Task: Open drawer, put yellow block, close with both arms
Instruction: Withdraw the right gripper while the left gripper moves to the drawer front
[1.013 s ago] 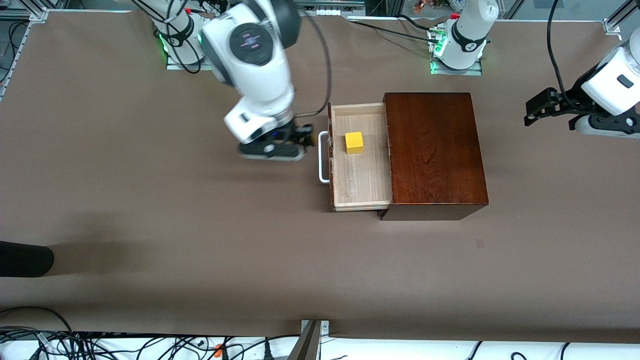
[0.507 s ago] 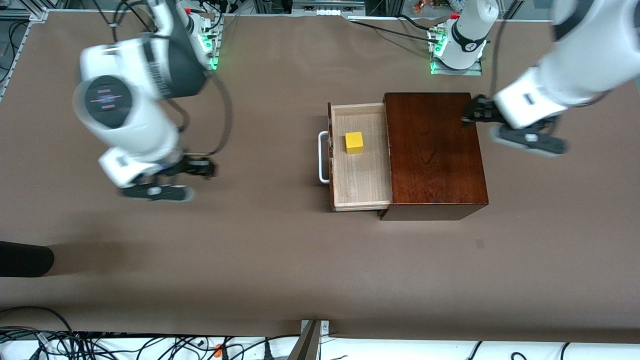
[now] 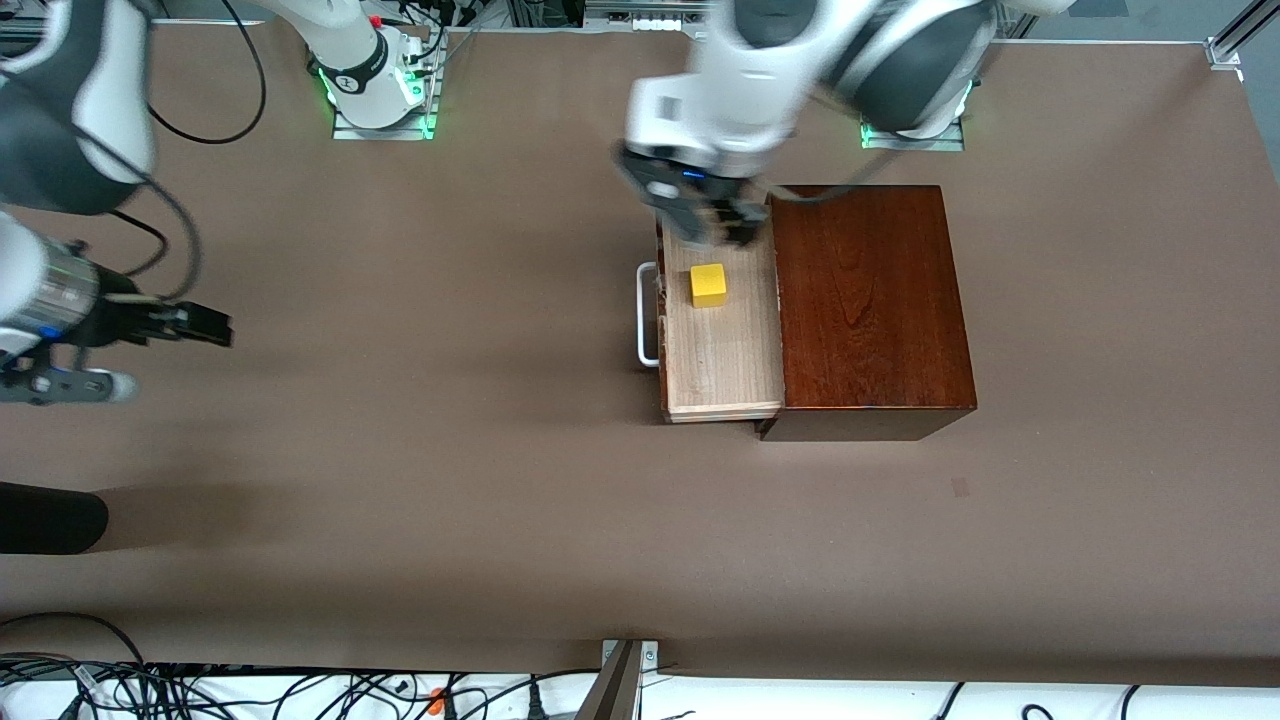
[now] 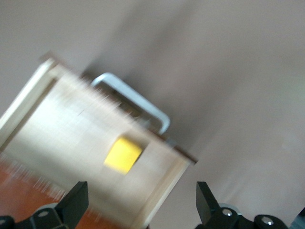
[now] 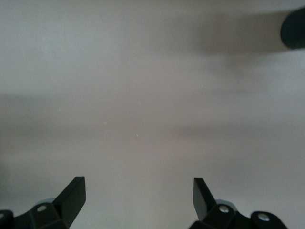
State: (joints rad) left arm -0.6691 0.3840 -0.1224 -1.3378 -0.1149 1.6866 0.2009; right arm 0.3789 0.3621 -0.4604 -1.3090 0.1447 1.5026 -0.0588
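Drawer [image 3: 722,340] pulled out of box [image 3: 868,300], block [image 3: 708,285] inside. Left pincer [image 3: 722,225] spread wide, empty, over drawer's rear corner. Right pincer [image 3: 195,327] spread, empty, over bare worktop [image 3: 450,450], still moving. Risks: clipping drawer wall, jamming drawer askew.

the drawer [image 3: 722,350] stands pulled out of the dark wooden box [image 3: 868,305] toward the right arm's end of the desk [image 3: 450,480], white loop handle [image 3: 645,315] leading. the yellow block [image 3: 708,285] sits in the pale tray. the left gripper [image 3: 722,225] hangs over the tray's farther end — well above the block's height. the right gripper [image 3: 195,328] hovers over bare desk, well apart from the drawer.
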